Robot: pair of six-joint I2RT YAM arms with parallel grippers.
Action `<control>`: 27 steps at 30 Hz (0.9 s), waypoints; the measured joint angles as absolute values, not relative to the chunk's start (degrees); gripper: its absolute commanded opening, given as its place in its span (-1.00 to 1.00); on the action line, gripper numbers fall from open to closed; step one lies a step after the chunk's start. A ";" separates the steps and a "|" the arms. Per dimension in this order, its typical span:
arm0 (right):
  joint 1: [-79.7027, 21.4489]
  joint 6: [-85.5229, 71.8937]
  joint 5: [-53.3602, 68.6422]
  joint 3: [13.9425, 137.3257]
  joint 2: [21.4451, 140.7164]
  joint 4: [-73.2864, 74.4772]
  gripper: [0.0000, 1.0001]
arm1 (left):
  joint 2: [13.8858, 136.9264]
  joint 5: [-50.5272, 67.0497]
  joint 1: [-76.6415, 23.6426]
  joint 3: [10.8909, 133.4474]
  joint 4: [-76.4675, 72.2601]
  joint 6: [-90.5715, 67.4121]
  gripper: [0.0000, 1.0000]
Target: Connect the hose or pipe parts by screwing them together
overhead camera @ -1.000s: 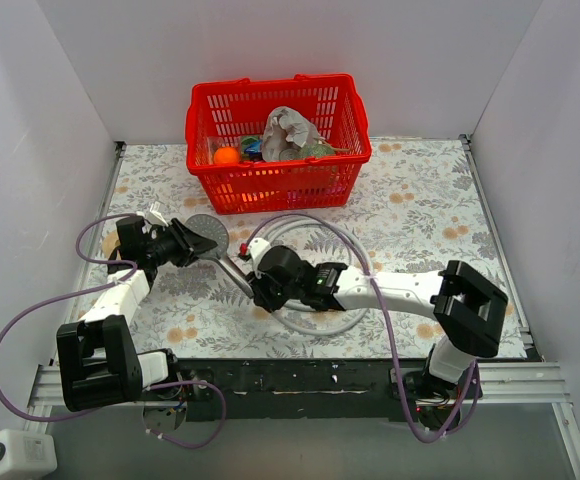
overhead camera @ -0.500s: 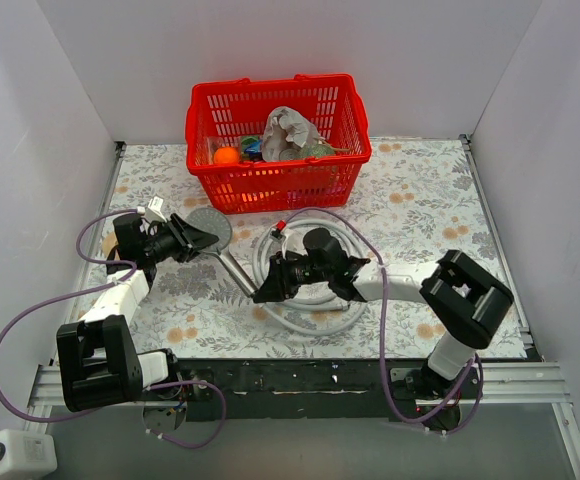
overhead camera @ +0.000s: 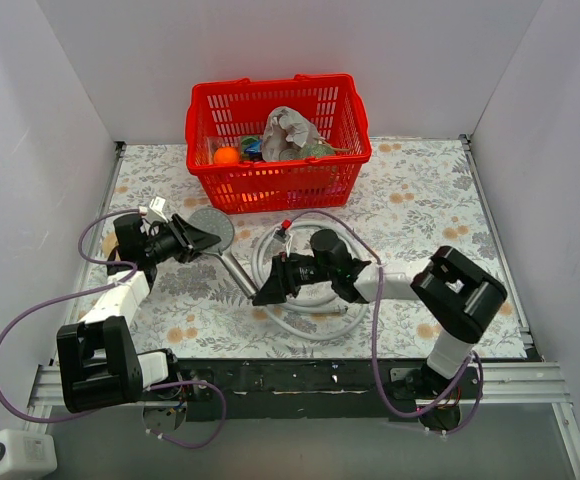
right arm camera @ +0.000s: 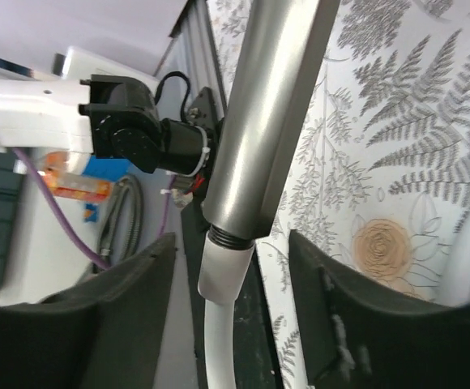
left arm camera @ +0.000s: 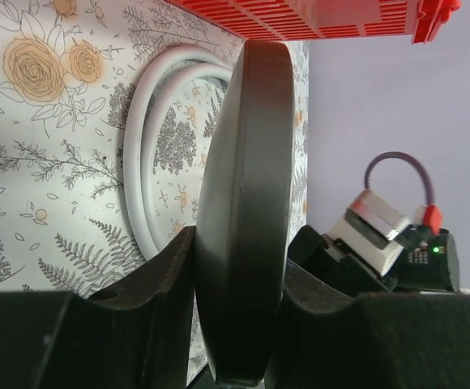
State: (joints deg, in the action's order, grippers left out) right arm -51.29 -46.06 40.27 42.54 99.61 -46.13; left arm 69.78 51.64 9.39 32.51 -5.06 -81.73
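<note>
The shower head [overhead camera: 213,231] lies left of the worktop's [overhead camera: 420,200] middle, just before the red basket [overhead camera: 270,185], with its handle slanting toward the near edge. The hose [overhead camera: 305,323] coils just right of it. The left arm [overhead camera: 120,290] reaches in along the left edge, and the left jaws are clamped on the disc. The right arm [overhead camera: 400,288] stretches low over the coil, and the right jaws are spread either side of the handle's end without touching it. Only the right wrist view shows the hose's white end [right arm camera: 221,279] at the handle's [right arm camera: 267,121] threaded tip. The left wrist view shows the disc [left arm camera: 243,203] edge-on.

Plain white walls [overhead camera: 270,50], floral tabletop [overhead camera: 420,200]
</note>
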 measured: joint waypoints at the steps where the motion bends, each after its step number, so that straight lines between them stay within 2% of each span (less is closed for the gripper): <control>1: -51.16 -44.12 39.53 43.00 98.19 -42.76 0.50 | 69.67 51.70 9.23 32.38 -4.95 -81.89 -1.00; 2: -51.13 -41.80 38.46 43.86 96.73 -39.00 0.64 | 69.63 51.72 9.19 32.32 -4.78 -81.93 -1.00; 4: -50.98 -36.62 35.31 46.96 94.37 -30.30 0.73 | 69.56 51.70 9.15 32.32 -4.64 -81.95 -1.00; 8: -50.81 -26.63 26.28 53.60 90.65 -14.55 0.76 | 69.28 51.03 9.15 32.32 -3.79 -81.67 -1.00; 13: -51.99 -18.57 16.62 54.37 84.18 -1.91 0.63 | 68.77 48.56 9.15 32.34 -1.43 -80.51 -1.00; 17: -57.30 -14.31 8.80 56.47 82.85 6.20 0.44 | 68.77 46.35 9.15 32.36 0.36 -79.75 -1.00; 23: -70.04 -11.57 -6.33 65.41 85.78 15.70 0.44 | 68.58 43.97 9.15 32.38 2.61 -79.05 -1.00; 27: -74.52 -11.55 -12.62 71.44 90.67 18.46 0.43 | 68.36 43.53 9.15 32.38 3.05 -78.85 -1.00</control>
State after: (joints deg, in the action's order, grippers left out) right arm -74.52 -11.55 -12.62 71.44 90.67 18.46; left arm 68.36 43.53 9.15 32.38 3.05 -78.85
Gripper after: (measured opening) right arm 0.719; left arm 0.284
